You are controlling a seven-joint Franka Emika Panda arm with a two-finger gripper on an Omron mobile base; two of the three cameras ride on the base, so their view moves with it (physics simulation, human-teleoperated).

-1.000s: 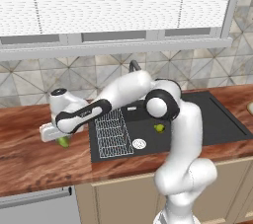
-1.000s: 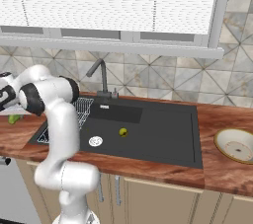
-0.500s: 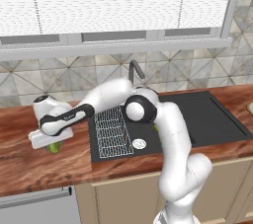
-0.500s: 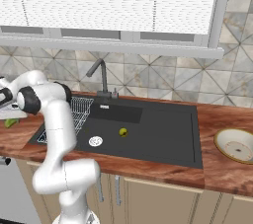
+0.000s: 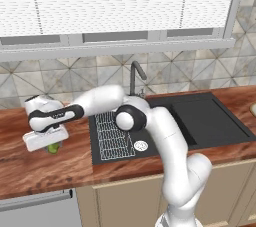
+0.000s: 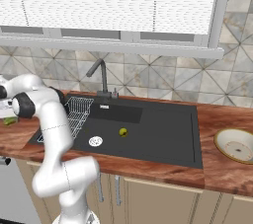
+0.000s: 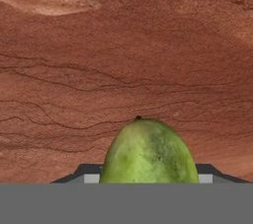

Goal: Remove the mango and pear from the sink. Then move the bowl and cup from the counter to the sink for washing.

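The desk [image 5: 30, 171], reddish-brown wood grain, runs along the tiled wall and carries the black sink [image 6: 163, 139]. In the sink's deep basin lies one small yellow-green fruit, the pear [image 6: 123, 131], near the drain; the right base view shows it, while in the left base view the arm covers that part of the basin. The white wire rack [image 5: 114, 132] lies on the sink's left part, with nothing on it. The beige bowl [image 6: 237, 145] sits on the desk right of the sink, nothing in it; the left base view catches just its edge at the frame's right side. The claw [image 5: 50, 146] is out over the desk left of the sink, clasped on the green mango [image 7: 148, 153], which the hand view shows between the fingers, above bare wood.
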